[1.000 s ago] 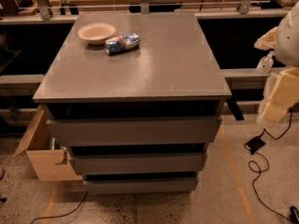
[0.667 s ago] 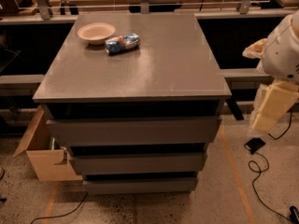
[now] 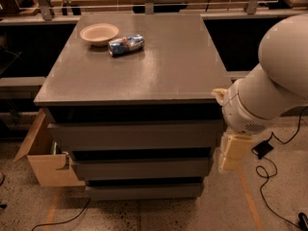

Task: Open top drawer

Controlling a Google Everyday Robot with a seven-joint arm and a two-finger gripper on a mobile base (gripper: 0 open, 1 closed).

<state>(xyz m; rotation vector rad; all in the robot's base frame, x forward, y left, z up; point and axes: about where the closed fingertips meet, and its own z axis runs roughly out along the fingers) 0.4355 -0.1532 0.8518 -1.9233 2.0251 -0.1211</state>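
Observation:
A grey cabinet has three flat grey drawer fronts under its grey top (image 3: pixel 144 66). The top drawer (image 3: pixel 137 134) is the widest and tallest, and its front stands flush with a dark gap above it. Two narrower drawer fronts (image 3: pixel 142 167) lie below it. My white arm (image 3: pixel 269 85) comes in from the right. My cream gripper (image 3: pixel 231 150) hangs below the arm, beside the right end of the top drawer front at the cabinet's right front corner. Whether it touches the drawer cannot be told.
A cream bowl (image 3: pixel 99 33) and a blue crumpled packet (image 3: pixel 126 44) lie at the back left of the cabinet top. An open cardboard box (image 3: pixel 45 162) stands at the cabinet's left. Black cables (image 3: pixel 272 177) run on the floor at the right.
My arm has moved left and inward from the right edge of the view. The gripper now sits against the cabinet's right front corner. The drawers have not moved.

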